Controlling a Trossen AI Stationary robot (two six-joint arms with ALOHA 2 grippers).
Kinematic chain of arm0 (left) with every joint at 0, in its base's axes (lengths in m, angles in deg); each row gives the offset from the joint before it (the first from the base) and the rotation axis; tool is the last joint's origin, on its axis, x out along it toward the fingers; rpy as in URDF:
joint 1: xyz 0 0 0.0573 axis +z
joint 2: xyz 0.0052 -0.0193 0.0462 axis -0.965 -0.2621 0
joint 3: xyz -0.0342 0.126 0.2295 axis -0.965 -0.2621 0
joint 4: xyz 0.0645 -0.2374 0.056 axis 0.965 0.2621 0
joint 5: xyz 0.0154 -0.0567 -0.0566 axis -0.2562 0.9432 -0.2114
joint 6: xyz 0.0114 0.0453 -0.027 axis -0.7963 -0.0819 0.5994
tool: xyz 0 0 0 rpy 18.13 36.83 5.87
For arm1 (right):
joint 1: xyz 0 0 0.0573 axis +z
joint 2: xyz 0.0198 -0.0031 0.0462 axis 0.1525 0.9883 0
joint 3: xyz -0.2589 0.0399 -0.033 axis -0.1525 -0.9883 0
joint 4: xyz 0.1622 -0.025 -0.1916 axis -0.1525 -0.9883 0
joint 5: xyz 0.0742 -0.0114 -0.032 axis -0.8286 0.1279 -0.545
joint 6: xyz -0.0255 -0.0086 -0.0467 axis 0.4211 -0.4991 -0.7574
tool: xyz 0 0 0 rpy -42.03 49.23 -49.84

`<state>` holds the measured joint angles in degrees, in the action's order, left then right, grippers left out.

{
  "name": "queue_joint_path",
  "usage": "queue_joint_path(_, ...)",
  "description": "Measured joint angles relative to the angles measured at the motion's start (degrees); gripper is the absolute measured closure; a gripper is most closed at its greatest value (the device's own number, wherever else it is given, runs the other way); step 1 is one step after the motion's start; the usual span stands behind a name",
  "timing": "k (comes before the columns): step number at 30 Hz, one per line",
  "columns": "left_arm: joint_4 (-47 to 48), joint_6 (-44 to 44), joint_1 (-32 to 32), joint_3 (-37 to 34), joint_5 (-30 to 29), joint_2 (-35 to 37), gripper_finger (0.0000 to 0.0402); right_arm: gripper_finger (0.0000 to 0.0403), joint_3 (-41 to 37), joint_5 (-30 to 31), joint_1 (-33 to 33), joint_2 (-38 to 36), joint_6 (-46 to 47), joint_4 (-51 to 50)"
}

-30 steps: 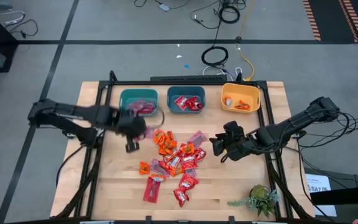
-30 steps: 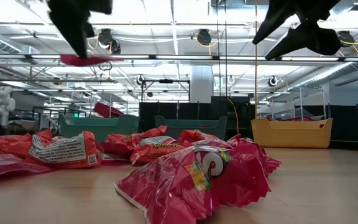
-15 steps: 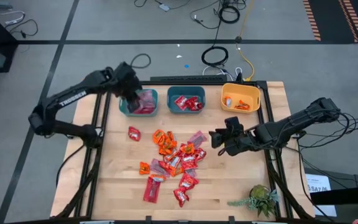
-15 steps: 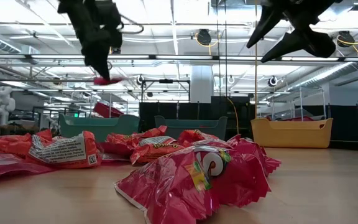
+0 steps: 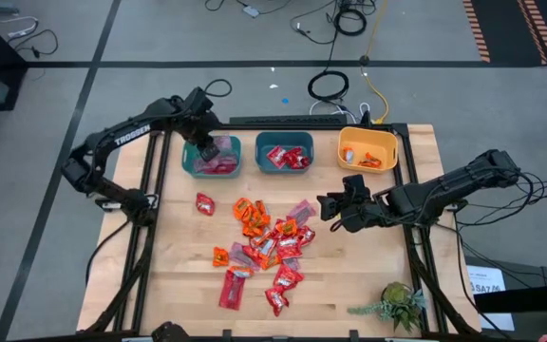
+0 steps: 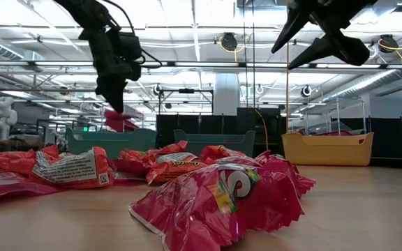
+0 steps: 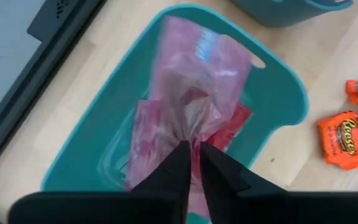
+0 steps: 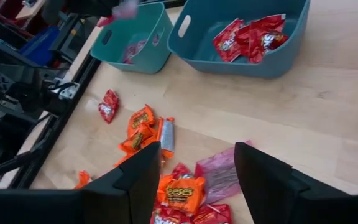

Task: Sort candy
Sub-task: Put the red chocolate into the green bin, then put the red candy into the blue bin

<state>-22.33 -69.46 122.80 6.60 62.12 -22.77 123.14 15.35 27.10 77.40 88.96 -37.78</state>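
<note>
Hanging over the teal bin [image 5: 211, 157] at the bench's far left edge, the left gripper [image 7: 193, 163] has its fingers nearly closed, pinching a pinkish-mauve candy [image 7: 197, 93]. Right gripper [image 8: 196, 165] hovers with fingers apart and empty, beside the candy pile [image 5: 266, 242] mid-bench.

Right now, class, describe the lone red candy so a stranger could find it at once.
Start at the left teal bin on the wooden table. Just in front of it lies one red candy, alone on bare wood, apart from the mixed pile beside it.
</note>
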Motion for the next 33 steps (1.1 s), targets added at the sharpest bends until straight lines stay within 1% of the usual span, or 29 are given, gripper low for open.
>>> queue_joint_path(5, 0.1, 0.0, 0.1, 0.0, 0.1, 0.0, 0.0327, 0.0206, 0.0, 0.0, 0.0, 0.0, 0.3, 0.2)
queue_joint_path(9, 1.8, 0.0, 0.0, 0.0, 0.1, 0.0, 0.0322, 0.0206, 0.0, 0.0, 0.0, 0.0, 0.2, 0.2)
queue_joint_path(15, 4.2, 0.7, -0.1, 0.0, 0.0, 0.1, 0.0322, 0.0206, 0.0, -0.2, 0.0, 0.0, -6.6, 0.1)
queue_joint_path(19, 5.2, 3.1, -1.1, 0.0, 0.0, 1.3, 0.0322, 0.0206, 0.0, -0.2, 0.0, 0.0, -9.5, 0.1)
queue_joint_path(23, 5.1, 5.2, -3.4, 0.0, 0.0, 3.4, 0.0322, 0.0206, 0.0, -0.2, 0.0, 0.0, -9.8, 0.1)
queue_joint_path(29, 4.5, 12.1, -8.6, 0.0, 0.0, 6.1, 0.0321, 0.0206, 0.0, -0.3, -0.9, 0.0, -14.0, 0.1)
queue_joint_path(33, 4.8, 12.6, -13.2, 0.0, 0.0, 6.6, 0.0321, 0.0206, 0.0, -0.3, -2.0, 0.0, -17.3, 0.1)
